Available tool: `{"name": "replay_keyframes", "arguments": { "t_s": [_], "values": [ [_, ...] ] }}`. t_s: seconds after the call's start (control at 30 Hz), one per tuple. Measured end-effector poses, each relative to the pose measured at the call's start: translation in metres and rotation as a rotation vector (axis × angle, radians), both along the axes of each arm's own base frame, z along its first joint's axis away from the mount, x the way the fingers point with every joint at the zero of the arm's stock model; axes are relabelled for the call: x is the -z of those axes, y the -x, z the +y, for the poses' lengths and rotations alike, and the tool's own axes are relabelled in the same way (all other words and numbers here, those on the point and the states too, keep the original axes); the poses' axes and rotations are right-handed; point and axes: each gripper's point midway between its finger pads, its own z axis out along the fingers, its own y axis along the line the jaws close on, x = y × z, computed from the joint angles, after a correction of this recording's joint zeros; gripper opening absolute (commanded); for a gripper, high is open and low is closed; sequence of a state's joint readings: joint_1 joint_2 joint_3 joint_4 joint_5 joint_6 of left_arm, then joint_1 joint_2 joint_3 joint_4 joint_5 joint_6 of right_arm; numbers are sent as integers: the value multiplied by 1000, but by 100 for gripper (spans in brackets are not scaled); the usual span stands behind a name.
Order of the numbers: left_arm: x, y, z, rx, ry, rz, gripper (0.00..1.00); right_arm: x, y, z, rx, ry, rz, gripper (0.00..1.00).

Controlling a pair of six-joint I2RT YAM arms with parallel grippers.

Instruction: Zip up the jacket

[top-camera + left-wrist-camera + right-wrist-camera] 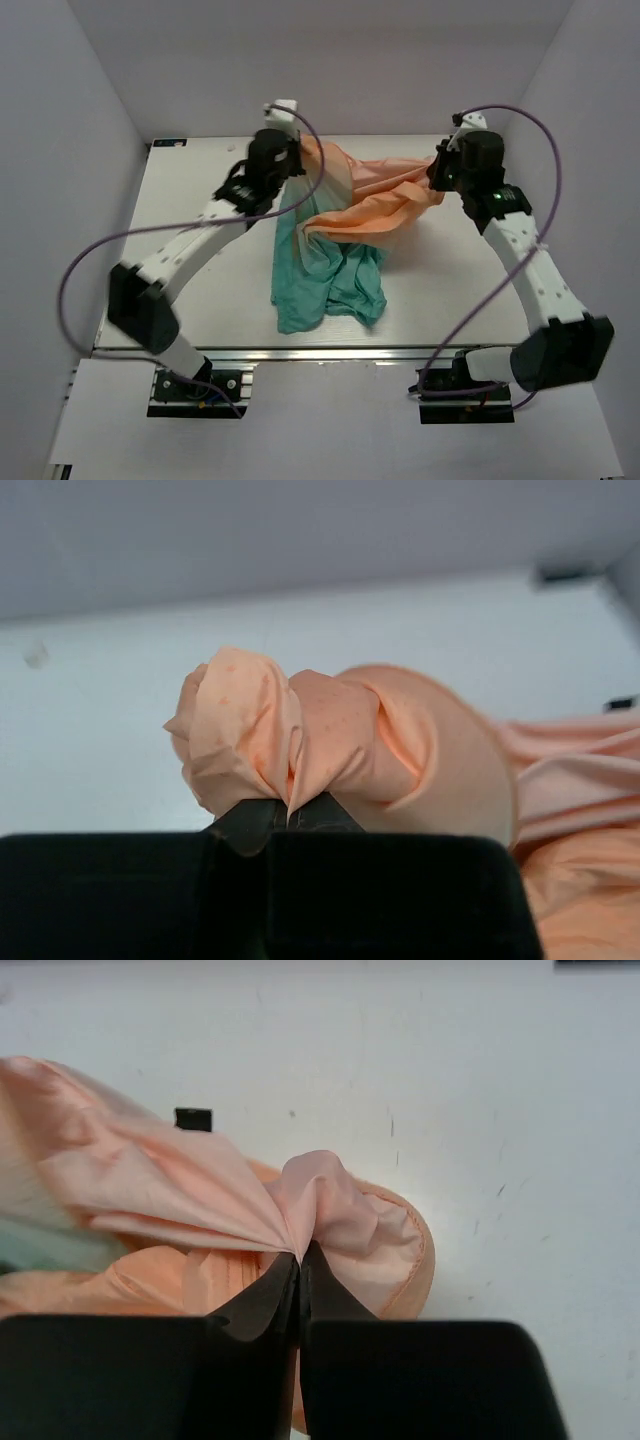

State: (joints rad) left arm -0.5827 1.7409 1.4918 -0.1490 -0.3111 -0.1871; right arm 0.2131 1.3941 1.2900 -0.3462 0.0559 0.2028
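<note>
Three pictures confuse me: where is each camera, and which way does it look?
Top: above and behind, looking down at the table; left arm and right arm show, jacket between.
Left wrist: on the left arm, looking along the left fingers, shut on peach cloth.
Right wrist: on the right arm; right fingers shut on peach cloth.
Shared: the jacket's peach end, in all.

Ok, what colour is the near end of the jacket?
Teal, the jacket fading to peach-orange farther back; clearest in the top view.
</note>
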Motion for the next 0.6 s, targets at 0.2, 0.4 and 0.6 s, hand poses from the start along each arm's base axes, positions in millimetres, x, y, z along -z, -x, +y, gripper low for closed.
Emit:
{"name": "replay_keyframes", "arguments": {
  "t_s": [0.2,0.4,0.6],
  "values": [
    [-230,130,72,74,308,-478,0,-133,64,11,-196,20,-357,0],
    [-340,257,127,210,503,-783,0,-270,171,24,-424,-1,-755,0],
    [-383,319,135,367,545,-864,0,-375,275,16,-507,-39,-1040,0]
  ]
}}
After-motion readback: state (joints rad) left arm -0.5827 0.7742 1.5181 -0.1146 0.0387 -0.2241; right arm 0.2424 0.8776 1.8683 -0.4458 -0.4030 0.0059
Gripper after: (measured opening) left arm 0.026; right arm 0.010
